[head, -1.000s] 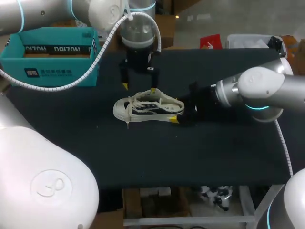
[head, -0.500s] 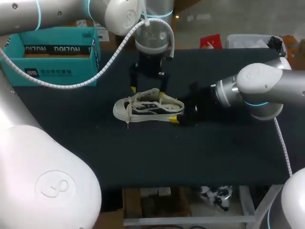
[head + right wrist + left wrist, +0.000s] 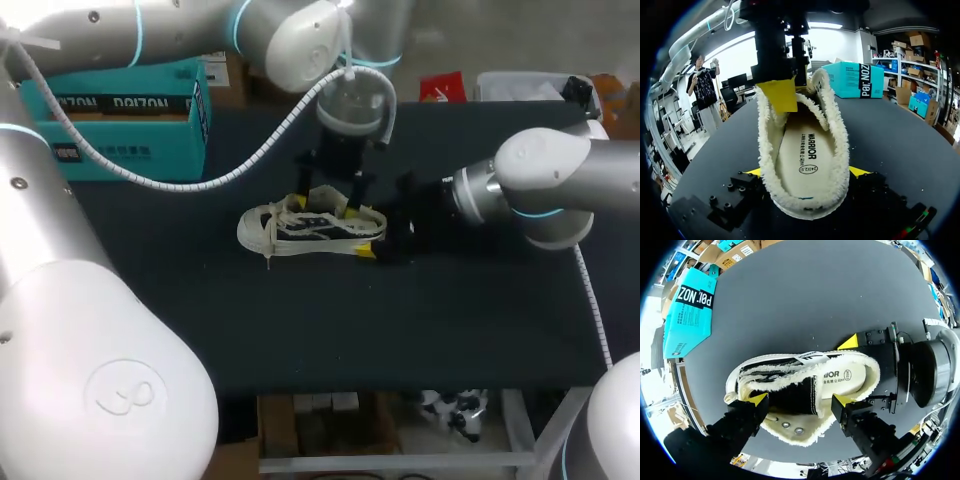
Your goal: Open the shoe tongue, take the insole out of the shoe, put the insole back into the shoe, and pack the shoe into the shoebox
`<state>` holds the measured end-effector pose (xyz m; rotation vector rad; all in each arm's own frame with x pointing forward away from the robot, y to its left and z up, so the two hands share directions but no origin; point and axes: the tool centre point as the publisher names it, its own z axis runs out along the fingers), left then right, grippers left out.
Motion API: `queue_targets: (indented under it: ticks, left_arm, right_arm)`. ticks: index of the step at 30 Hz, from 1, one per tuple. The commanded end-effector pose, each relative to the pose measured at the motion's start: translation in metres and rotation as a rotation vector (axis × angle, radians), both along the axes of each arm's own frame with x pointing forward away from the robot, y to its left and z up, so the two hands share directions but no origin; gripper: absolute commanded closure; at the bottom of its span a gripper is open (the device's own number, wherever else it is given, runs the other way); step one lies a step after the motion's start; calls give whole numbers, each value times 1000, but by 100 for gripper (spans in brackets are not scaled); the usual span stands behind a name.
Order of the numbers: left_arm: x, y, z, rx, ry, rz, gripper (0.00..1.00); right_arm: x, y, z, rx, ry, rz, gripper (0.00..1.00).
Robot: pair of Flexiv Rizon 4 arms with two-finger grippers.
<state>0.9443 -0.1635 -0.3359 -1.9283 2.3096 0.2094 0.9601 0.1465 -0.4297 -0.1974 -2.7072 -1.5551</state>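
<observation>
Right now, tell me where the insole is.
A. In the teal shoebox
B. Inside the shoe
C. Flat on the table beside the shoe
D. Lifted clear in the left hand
B: the right wrist view looks down the open top of the shoe and shows the insole lying flat on its floor, ringed by the fleece lining.

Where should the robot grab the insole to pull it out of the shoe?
Pinch the insole at its heel end, coming down from above. Only that end lies bare in the opening of the shoe. The tongue covers the front part, so there is no way in from there.
</observation>
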Motion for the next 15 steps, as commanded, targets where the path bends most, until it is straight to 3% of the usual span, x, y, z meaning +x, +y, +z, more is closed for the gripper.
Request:
queue_targets:
  ticks: [1,9,15]
  left_arm:
    - [1,-2,-8,-7,-5,0,20]
    - [-1,2,-14,-70,-7,-28,20]
    - [2,0,-25,-58,-8,-24,15]
  right_arm:
    - [1,1,-8,4,0,1,100]
    - [1,1,-8,4,0,1,100]
    - [1,1,-8,4,0,1,100]
